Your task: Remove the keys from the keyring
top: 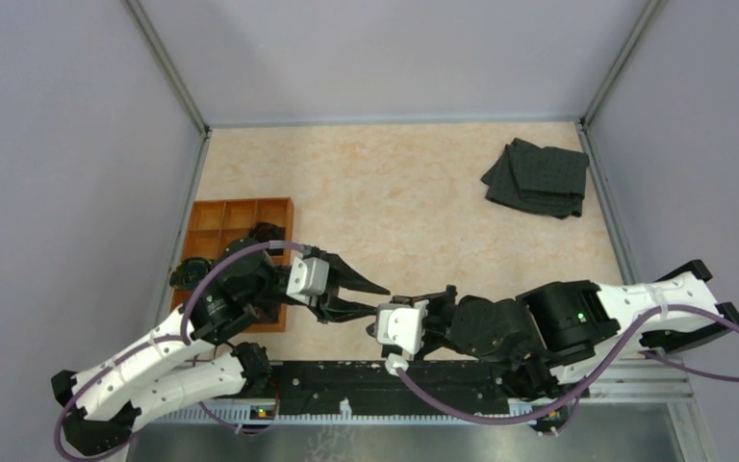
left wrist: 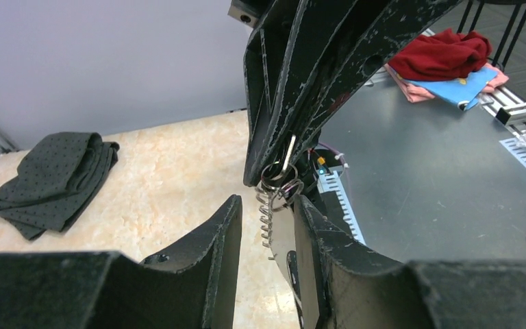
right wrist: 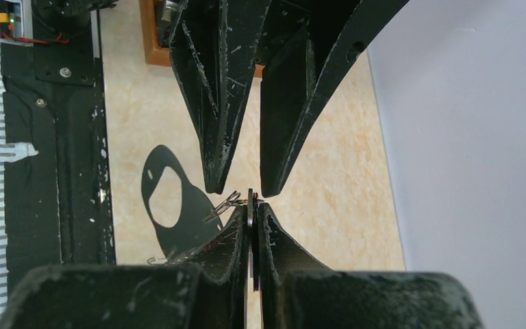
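One pinch, one spread: right end effector (right wrist: pixel 253 207) clamped on keyring (left wrist: pixel 278 179); left end effector (left wrist: pixel 267 200) open-fingered, tips flanking it. Keys (left wrist: pixel 266 221) hanging off ring. Held over tabletop (top: pixel 394 192) near edge, midway along. Apparently none freed; whole removal left.

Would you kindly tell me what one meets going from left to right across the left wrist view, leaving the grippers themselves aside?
dark folded cloth → keyring with its keys hanging below → red cloth
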`<state>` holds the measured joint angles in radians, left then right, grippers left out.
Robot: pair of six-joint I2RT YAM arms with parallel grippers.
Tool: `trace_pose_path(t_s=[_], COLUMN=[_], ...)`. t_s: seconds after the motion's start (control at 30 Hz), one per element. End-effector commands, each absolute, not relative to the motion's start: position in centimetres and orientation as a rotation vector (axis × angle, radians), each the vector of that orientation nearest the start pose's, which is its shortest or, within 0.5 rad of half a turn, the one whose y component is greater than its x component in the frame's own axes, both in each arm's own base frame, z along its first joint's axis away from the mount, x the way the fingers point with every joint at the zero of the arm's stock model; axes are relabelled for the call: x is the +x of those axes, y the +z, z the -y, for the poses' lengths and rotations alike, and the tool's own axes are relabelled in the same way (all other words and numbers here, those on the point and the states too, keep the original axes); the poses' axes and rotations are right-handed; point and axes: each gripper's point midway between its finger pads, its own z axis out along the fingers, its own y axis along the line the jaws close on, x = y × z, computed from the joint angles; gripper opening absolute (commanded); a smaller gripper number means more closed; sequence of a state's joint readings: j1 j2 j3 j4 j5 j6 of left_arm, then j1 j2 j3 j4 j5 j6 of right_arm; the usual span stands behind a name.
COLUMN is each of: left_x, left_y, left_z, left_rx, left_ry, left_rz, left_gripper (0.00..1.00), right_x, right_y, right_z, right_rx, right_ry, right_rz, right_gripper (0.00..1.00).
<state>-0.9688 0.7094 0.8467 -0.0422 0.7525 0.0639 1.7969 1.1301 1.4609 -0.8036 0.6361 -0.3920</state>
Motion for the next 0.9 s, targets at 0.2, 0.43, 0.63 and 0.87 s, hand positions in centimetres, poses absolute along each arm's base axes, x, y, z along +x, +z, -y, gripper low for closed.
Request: trace_pose_path(t_s=[0.2,0.43,0.63,0.87], left_x=[4.54,4.55,4.6,4.82], left_y=[36.09,35.86,35.85,35.69], left_z=[28.99,29.17,29.27,29.28], left_rx=[1.316,1.314,1.31,1.262], left_ry=[-1.319,-1.331,-1.331,-1.353], left_rz=[-0.918,-0.922,-0.909,-0.932], left_gripper=[0.39,0.36,0.27,0.2], right_x=[5.33,5.31,5.73,5.9], right_y=[38.65,38.59,38.32,37.99], right_z=[-29.62,-29.59,-29.44,-29.33], right_rx=[-1.43,-1.427,-1.416,-1.415], right_ry=[0.303,0.292,0.256,0.235], right_rz=[-1.232,-1.233,-1.245,-1.257], right_gripper=[0.0,0.0,0.0,0.0])
